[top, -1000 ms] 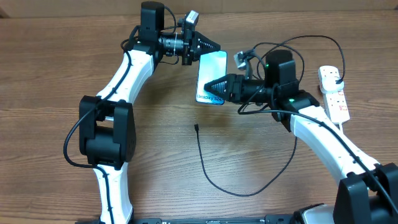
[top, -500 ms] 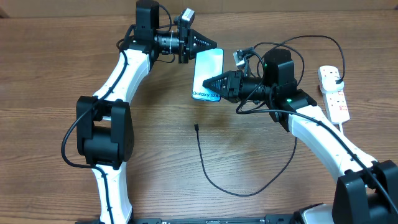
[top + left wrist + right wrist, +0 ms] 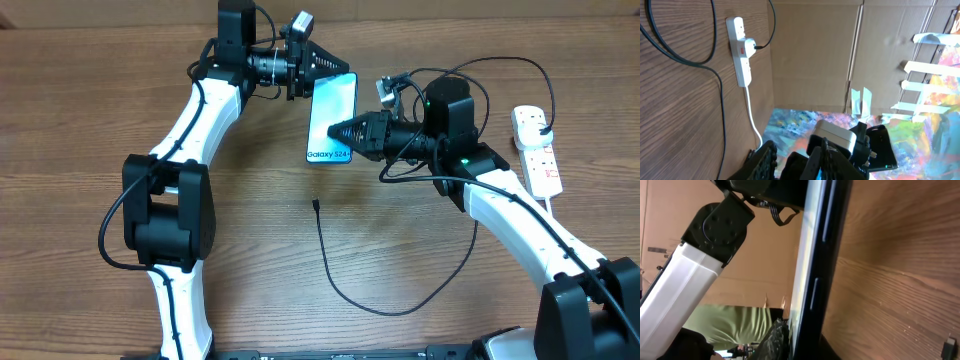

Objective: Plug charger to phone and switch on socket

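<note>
Over the last second the phone [image 3: 331, 118] has slid left and squared up near the middle of the counter's far edge. Your right gripper [image 3: 334, 129] is clenched on its long side. Your left gripper [image 3: 347, 70] meets its top end, though I cannot tell if it is gripping. The charger [image 3: 316, 210] tip lies untouched mid-counter and the socket [image 3: 537, 150] sits by the right edge, so plugging hasn't begun.
</note>
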Robot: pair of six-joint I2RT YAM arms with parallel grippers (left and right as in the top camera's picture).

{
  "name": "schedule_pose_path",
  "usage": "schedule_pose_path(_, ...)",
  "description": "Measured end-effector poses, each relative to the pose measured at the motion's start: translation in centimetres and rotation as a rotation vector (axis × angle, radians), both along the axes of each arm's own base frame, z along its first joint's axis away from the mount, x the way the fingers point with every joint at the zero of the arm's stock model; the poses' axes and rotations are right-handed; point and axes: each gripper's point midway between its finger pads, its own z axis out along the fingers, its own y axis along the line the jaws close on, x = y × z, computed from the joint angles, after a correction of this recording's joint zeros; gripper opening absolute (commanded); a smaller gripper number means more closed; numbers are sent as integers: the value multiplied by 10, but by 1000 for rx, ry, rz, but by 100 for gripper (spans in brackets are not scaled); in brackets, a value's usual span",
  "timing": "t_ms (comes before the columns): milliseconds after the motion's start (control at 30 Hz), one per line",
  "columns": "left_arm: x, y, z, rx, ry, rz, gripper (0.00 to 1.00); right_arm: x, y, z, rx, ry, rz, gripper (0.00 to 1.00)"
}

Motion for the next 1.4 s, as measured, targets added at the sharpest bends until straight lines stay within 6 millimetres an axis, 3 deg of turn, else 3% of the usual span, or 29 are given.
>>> schedule_pose_path(133, 0, 0, 0, 0, 0, 0, 42, 2, 0, 2, 6, -2, -8, 8)
schedule_pose_path(367, 1, 1, 1, -2, -10, 3, 47, 4, 1, 6, 29, 6, -17, 5)
schedule_pose_path(667, 4, 3, 10, -24, -74, -7, 47, 8, 1, 9, 49, 23, -36, 4)
schedule_pose_path(967, -10, 3, 29, -92, -158, -111, 48, 15, -2, 10, 40, 4, -73, 4)
schedule_pose_path(1167, -13, 5, 31, -98, -138, -128, 42, 17, -2, 10, 39, -4, -82, 4)
schedule_pose_path(1400, -20, -6, 31, -100, -126, -155, 22, 20, -2, 17, 51, -39, -86, 4)
